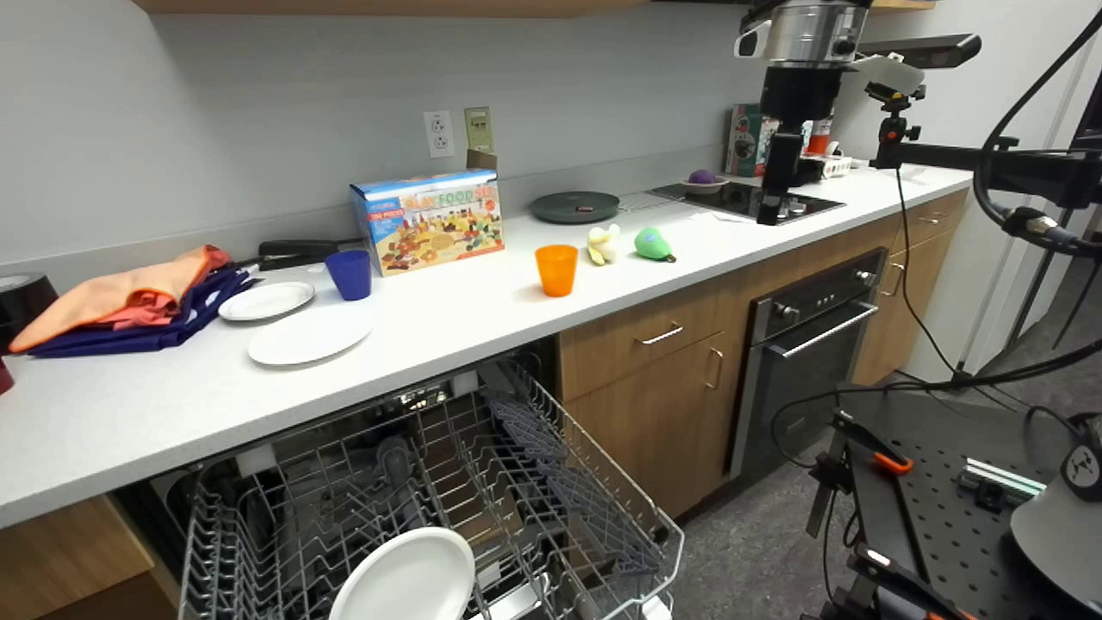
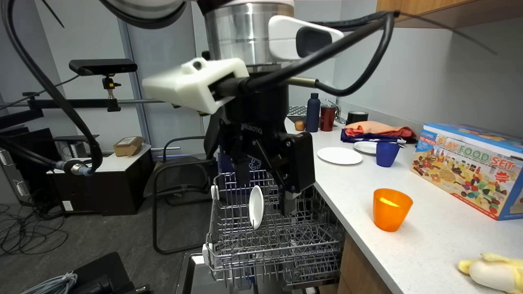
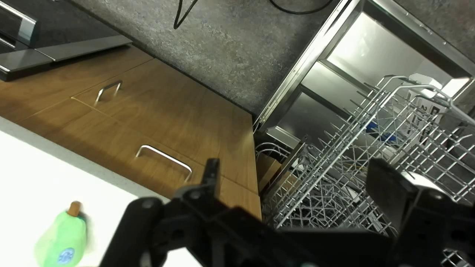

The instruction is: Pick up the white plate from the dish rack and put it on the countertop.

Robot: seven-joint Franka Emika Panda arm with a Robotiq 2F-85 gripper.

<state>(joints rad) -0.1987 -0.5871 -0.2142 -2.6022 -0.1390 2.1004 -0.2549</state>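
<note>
Nearest in an exterior view, the gripper [image 3: 297, 170] is held in mid-air with its jaws spread wide; it is released, and a broad gap between the two sides is shown in the wrist view. On the white countertop [image 2: 351, 185], a green pear-shaped toy [image 3: 65, 237] and a peeled-banana toy [image 2: 496, 273] are laid near each other. A little farther along, an orange cup [image 2: 391, 209] is stood upright, and the Play Food Set box [image 2: 470, 167] is placed behind it.

Alongside, at a lower level, the grey wire dish rack [image 2: 286, 237] is drawn out of the dishwasher. In it the white plate [image 2: 256, 207] is propped on its edge, tilted, and is set well apart from the gripper.

Beyond the box, a dark blue cup [image 2: 386, 155] is stood just beside two more plates: a larger plate [image 2: 340, 155] is laid flat, and a smaller plate [image 2: 363, 147] is laid just behind it. Past these, an orange cloth [image 2: 374, 127] is heaped on a dark blue cloth [image 2: 351, 136]. Farther still, a dark blue bottle [image 2: 313, 113] and a red tumbler [image 2: 327, 117] are stood close together, and a small round brown object [image 2: 300, 125] is placed beside the bottle.
</note>
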